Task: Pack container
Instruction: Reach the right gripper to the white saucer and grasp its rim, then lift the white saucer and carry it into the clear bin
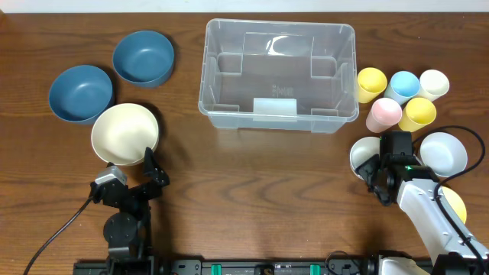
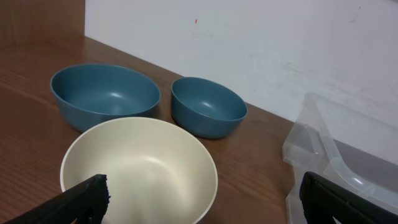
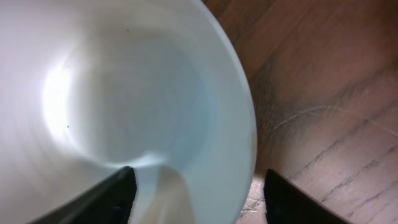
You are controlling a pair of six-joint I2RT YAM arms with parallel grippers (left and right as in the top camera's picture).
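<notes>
Container (image 1: 279, 72): far middle of the table (image 1: 252, 198), upright with the mouth up, clear walls and moulded inner ribs showing; one corner at the right edge of the left wrist view (image 2: 323, 143).
Left gripper (image 1: 131, 169): near left, well above the near rim of the cream bowl (image 1: 125, 134); fingers spread wide (image 2: 204, 182), pinching nothing.
Right gripper (image 1: 380, 169): near right, over the white bowl (image 1: 364, 153); fingers apart (image 3: 199, 186), astride the rim, one inside the bowl and one outside above the wood, not pressed onto it.
Left blue bowl (image 1: 80, 93): left of the container, just beyond the cream bowl.
Far blue bowl (image 1: 143, 57): just beside the left blue bowl, farther and to the right, apart from the container.
Cups: cluster right of the container; yellow cup (image 1: 372, 82), blue cup (image 1: 404, 84) and pale cup (image 1: 433, 84) in the far row, pink cup (image 1: 383, 114) and second yellow cup (image 1: 419, 113) nearer.
Second white bowl (image 1: 445, 153): right of the right gripper.
Yellow bowl (image 1: 452, 203): near right, partly hidden under the right arm.
</notes>
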